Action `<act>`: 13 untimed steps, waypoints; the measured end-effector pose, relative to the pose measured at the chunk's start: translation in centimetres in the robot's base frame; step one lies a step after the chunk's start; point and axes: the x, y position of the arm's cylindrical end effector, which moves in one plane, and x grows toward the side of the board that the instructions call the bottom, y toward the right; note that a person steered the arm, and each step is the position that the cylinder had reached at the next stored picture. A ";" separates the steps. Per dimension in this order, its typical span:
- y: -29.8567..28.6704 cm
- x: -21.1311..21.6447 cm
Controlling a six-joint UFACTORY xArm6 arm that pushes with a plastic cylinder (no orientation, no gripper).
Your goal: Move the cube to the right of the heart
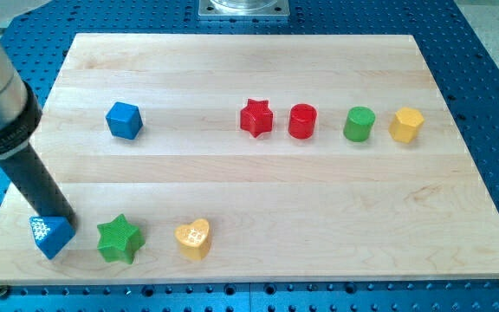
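My tip (63, 227) is a bare rod end with nothing to open or close; it presses against a blue triangular block (49, 235) at the board's lower left corner. The blue cube (124, 120) sits well above my tip and a little to the view's right, untouched. The yellow heart (193, 238) lies to my tip's right, beyond the green star (119, 239). The task looks barely begun: the cube must yet travel down past the heart to its right side

Red star (255, 117), red cylinder (302, 121), green cylinder (359, 124), green star (119, 238), wooden board (319, 217).
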 end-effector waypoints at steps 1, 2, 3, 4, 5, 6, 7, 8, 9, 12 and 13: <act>1.4 0.4; -0.8 -0.7; -3.9 -3.6; -4.6 -9.3; -1.5 -15.5; 7.2 -16.1; 17.3 -15.5; 23.4 -12.6; 23.4 -12.2; 17.4 -12.3; 14.0 -12.3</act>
